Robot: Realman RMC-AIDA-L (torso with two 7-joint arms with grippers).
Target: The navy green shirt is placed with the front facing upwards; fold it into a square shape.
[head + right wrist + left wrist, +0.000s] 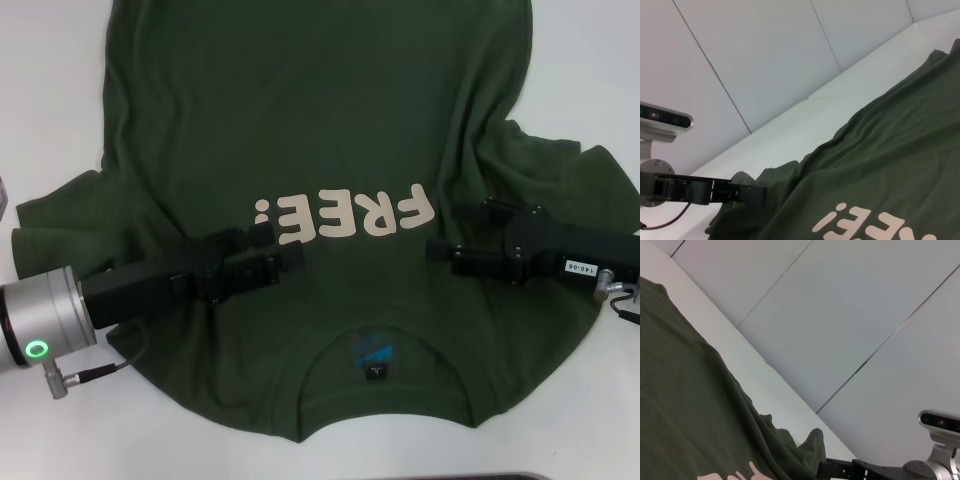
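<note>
The navy green shirt [300,120] lies front up on the white table [50,100], its collar [330,352] nearest me and the cream "FREE!" lettering [350,215] upside down. My left gripper [288,247] hovers low over the chest just left of the lettering, open and holding nothing. Opposite it, my right gripper [444,230] hangs open and empty just right of the lettering. The shirt [680,405] fills the lower left of the left wrist view, with the right gripper [840,469] beyond it. In the right wrist view the shirt [890,165] and the left gripper [747,194] show.
A small blue-black label [372,352] sits inside the collar. The sleeve [570,165] on the right is bunched in folds; the other sleeve [60,225] lies folded on the left. White wall panels [840,315] stand behind the table. A dark edge [480,476] runs along the near side.
</note>
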